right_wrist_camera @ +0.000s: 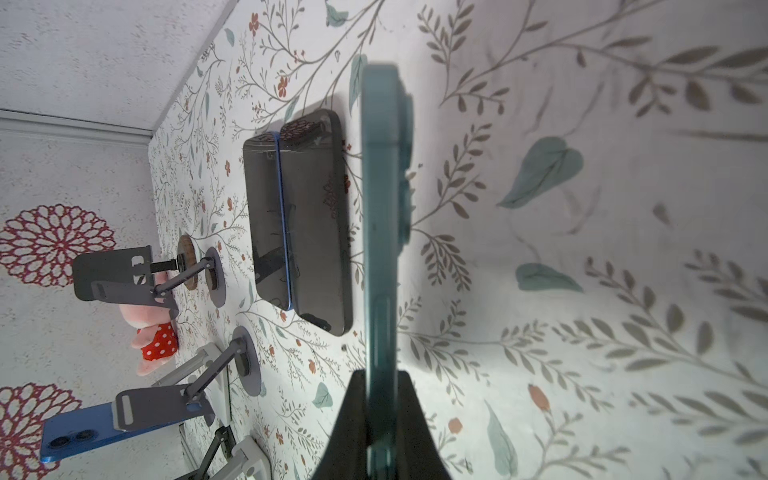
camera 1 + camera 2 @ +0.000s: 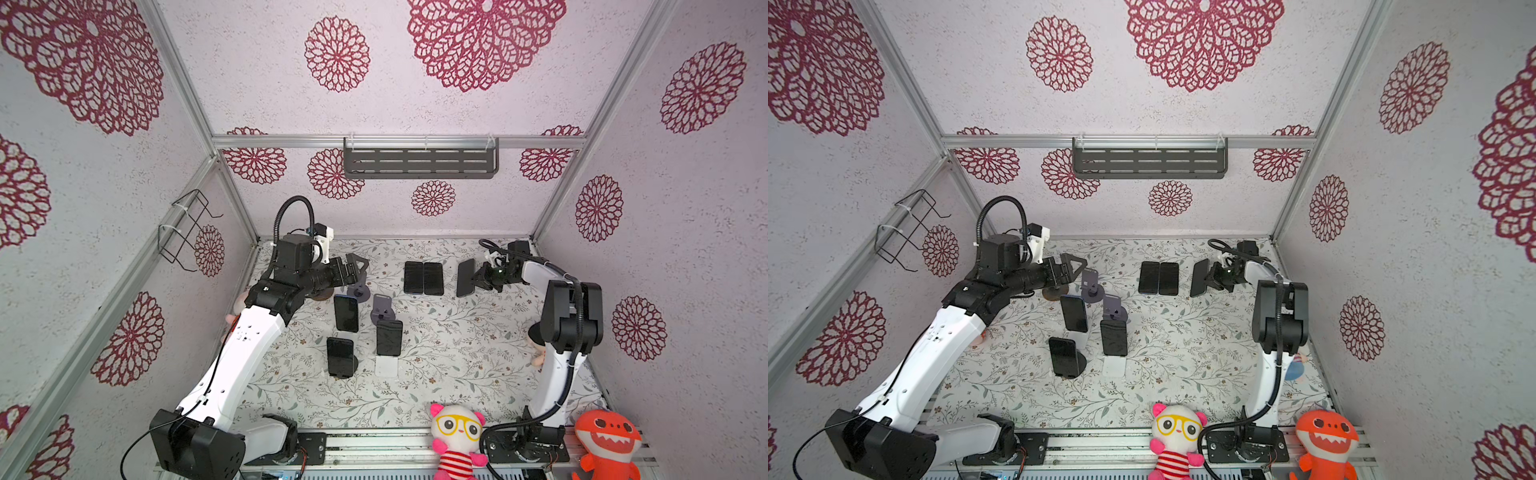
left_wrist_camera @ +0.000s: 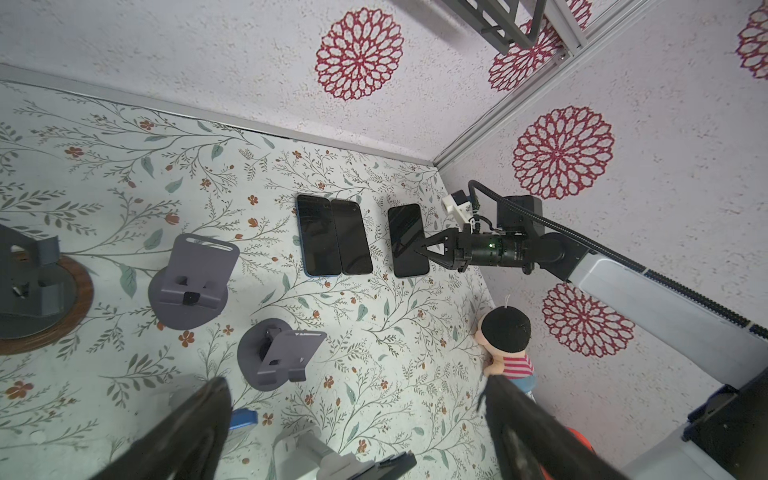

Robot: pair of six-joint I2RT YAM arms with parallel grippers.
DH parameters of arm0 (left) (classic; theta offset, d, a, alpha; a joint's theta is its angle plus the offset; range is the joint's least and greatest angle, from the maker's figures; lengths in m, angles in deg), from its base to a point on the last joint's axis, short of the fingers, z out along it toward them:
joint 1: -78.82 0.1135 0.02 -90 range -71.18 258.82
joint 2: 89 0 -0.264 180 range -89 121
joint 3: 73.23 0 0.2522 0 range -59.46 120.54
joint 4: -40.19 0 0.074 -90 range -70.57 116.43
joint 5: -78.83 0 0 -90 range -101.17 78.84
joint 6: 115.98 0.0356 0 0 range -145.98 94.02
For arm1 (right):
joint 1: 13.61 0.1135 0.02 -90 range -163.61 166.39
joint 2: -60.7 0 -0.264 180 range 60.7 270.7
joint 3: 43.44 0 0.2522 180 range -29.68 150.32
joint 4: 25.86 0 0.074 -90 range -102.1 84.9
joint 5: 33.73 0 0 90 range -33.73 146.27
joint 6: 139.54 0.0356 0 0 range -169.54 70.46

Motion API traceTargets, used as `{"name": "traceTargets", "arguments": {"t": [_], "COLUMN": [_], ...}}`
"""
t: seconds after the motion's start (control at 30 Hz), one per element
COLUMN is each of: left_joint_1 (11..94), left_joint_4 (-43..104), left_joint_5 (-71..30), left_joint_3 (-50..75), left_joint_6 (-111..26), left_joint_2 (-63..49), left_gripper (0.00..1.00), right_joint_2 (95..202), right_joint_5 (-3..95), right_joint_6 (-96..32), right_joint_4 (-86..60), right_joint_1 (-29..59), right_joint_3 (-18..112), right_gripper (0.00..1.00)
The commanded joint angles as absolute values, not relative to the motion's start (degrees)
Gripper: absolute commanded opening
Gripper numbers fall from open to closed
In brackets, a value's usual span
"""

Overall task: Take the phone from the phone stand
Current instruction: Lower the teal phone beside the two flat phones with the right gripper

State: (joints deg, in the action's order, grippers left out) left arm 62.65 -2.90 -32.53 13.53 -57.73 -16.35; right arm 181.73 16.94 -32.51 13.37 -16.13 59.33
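Over back-right desk (image 2: 457,374): grips teal phone (image 1: 380,228) in right pincer (image 1: 380,384), clear of the grey stands (image 3: 195,274).
Holds it tilted, just beside two dark phones (image 2: 423,277) lying flat and touching; shows left pincer (image 2: 356,269) spread wide, empty, near those stands.

Wallpapered robot test cell, aluminium frame (image 2: 291,142)
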Motion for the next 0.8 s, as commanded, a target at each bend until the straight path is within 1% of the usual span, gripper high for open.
{"name": "traceTargets", "arguments": {"t": [0.0, 0.2, 0.6, 0.67, 0.77], "left_joint_1": [63.2, 63.3, 63.4, 63.4, 63.4], "left_joint_4": [-1.2, -1.1, -0.7, -0.7, -0.7], "left_joint_5": [-32.8, -32.6, -32.4, -32.2, -32.0], "left_joint_3": [12.8, 12.8, 12.7, 12.4, 12.2], "left_joint_6": [-57.9, -57.9, -58.6, -58.6, -58.5], "left_joint_2": [-17.8, -17.4, -16.7, -16.9, -16.8], "left_gripper": [0.98, 0.98, 0.98, 0.98, 0.98], "right_joint_2": [182.8, 186.8, 190.8, 191.3, 191.7], "right_joint_5": [12.7, 11.6, 10.8, 10.8, 10.8], "right_joint_6": [-31.5, -31.3, -30.5, -30.5, -30.7], "right_joint_4": [12.2, 13.0, 13.4, 13.8, 13.9], "right_joint_1": [-14.9, -14.4, -14.1, -14.1, -14.1], "right_joint_3": [63.3, 66.4, 67.9, 68.2, 68.5], "right_gripper": [0.00, 0.00, 0.00, 0.11, 0.19]}}
